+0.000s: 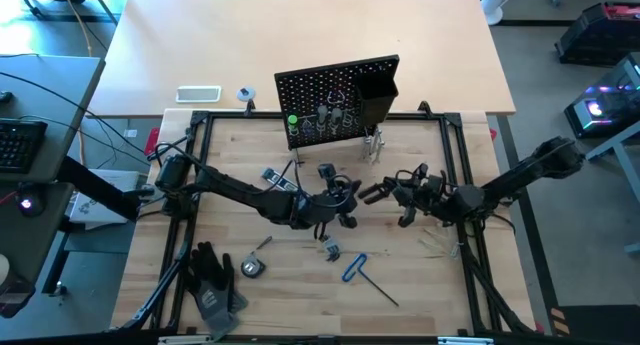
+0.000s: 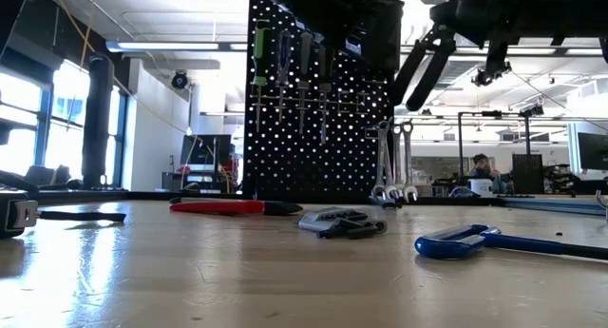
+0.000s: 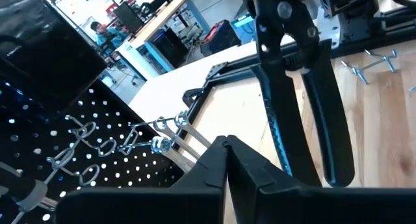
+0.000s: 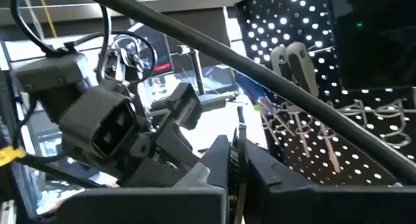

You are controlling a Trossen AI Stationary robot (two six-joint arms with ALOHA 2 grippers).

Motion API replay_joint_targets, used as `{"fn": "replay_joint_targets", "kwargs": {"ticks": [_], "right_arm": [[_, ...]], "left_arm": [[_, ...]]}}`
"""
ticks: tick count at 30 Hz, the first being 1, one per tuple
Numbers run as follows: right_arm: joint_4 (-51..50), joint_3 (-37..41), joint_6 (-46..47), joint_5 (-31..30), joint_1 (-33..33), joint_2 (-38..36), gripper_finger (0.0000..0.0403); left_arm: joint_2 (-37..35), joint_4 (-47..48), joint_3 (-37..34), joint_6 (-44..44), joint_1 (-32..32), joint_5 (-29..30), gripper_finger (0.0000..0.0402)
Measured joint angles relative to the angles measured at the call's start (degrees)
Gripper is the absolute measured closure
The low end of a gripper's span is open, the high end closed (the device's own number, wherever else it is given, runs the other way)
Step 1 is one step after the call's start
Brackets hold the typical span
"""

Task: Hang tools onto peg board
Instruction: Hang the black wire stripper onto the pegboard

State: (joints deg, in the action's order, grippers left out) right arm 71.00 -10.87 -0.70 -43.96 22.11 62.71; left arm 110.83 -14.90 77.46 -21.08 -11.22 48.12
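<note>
Pliers handoff in front of the peg board (image 1: 338, 103)

Both grippers, left (image 1: 347, 203) and right (image 1: 378, 192), were pinched shut; the black pliers (image 3: 302, 87) looked stiff, heavyish, best grabbed by handles.

The black perforated peg board (image 1: 335, 100) stands upright at the bench's far edge, with screwdrivers (image 2: 285, 67) hanging in its wire rings and silver wrenches (image 2: 391, 162) alongside. A blue-handled hex key (image 1: 357, 270) lies flat near the front edge.
</note>
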Motion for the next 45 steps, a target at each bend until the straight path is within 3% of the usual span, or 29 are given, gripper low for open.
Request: {"fn": "replay_joint_targets", "kwargs": {"ticks": [5,9,15,18,26,30,33,38,41,45], "right_arm": [[-0.08,0.0,0.2,1.01,0.0,-0.01,0.0399],[-0.1,0.0,0.2,2.37,0.0,-0.08,0.04],[-3.27,0.0,1.68,7.31,0.01,-0.19,0.0401],[-5.08,0.0,3.18,10.42,-0.54,-0.24,0.0401],[-14.34,-0.07,5.38,21.79,-3.43,-5.14,0.0402],[-23.13,-0.05,5.65,22.84,-5.62,-9.45,0.0402],[-28.52,-0.04,5.7,24.42,-7.14,-12.82,0.0402],[-34.26,-0.04,6.04,30.78,-11.85,-16.84,0.0402],[-34.92,-0.02,5.57,35.84,-15.62,-17.5,0.0402],[-34.9,-0.02,5.19,43.75,-21.4,-17.32,0.0403]], "left_arm": [[0.0,0.53,-0.01,-0.31,0.26,-0.74,0.0398],[0.0,4.16,-0.01,0.22,1.32,-6.16,0.0398],[-0.13,11.74,-0.01,8.72,4.94,-26.14,0.0348],[-0.13,13.78,-0.01,11.05,6.72,-33.22,0.0311],[0.0,12.03,-0.01,12.35,11.11,-55.43,0.0235],[0.02,14.25,-0.01,13.48,13.57,-58.4,0.023],[0.04,15.09,-0.18,14.05,15.73,-63.82,0.0229],[0.05,1.95,-4.86,17.8,17.77,-69.73,0.0229],[0.31,-6.8,-7.51,19.09,18.01,-69.22,0.0229],[1.4,-9.81,-9.06,19.52,18.37,-67.22,0.0229]]}}
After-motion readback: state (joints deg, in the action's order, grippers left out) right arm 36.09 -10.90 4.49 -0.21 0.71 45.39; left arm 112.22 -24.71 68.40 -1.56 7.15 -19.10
